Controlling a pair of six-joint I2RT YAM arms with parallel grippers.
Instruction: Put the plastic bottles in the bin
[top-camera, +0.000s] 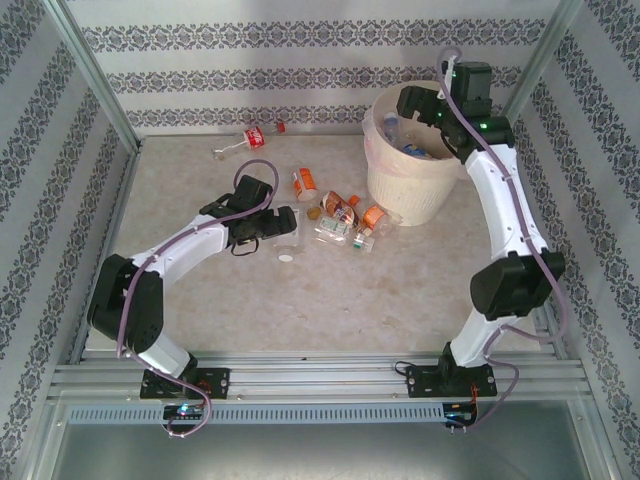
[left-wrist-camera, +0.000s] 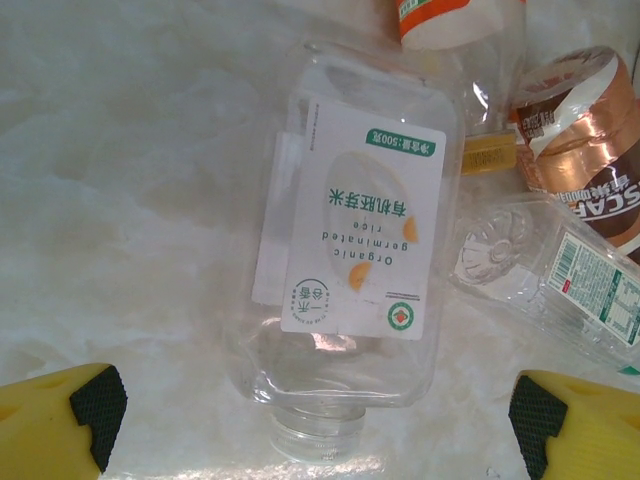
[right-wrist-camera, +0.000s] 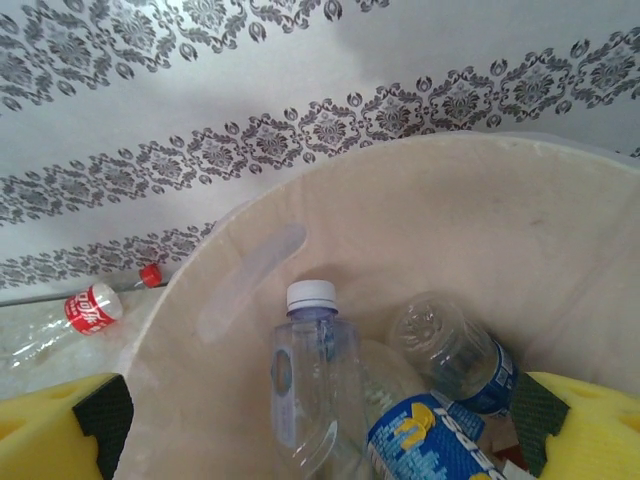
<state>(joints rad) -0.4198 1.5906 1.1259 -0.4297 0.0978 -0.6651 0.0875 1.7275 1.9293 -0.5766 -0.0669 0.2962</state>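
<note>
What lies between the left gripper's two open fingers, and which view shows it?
A clear bottle with a white rice label lies between the left gripper's fingers, touching neither pad. The left wrist view shows it.

Your right fingers (right-wrist-camera: 45, 430) sit spread wide at the bottom corners, above the bin (right-wrist-camera: 420, 210). Inside it, a clear white-capped bottle (right-wrist-camera: 305, 390) lies beside a blue-labelled bottle (right-wrist-camera: 455, 355). Out left on the bench (right-wrist-camera: 100, 352), a red-labelled bottle (right-wrist-camera: 88, 308) lies near the patterned wall (right-wrist-camera: 300, 60).

Damask-striped walls (top-camera: 300, 60) enclose a marbled tabletop (top-camera: 350, 300).
</note>
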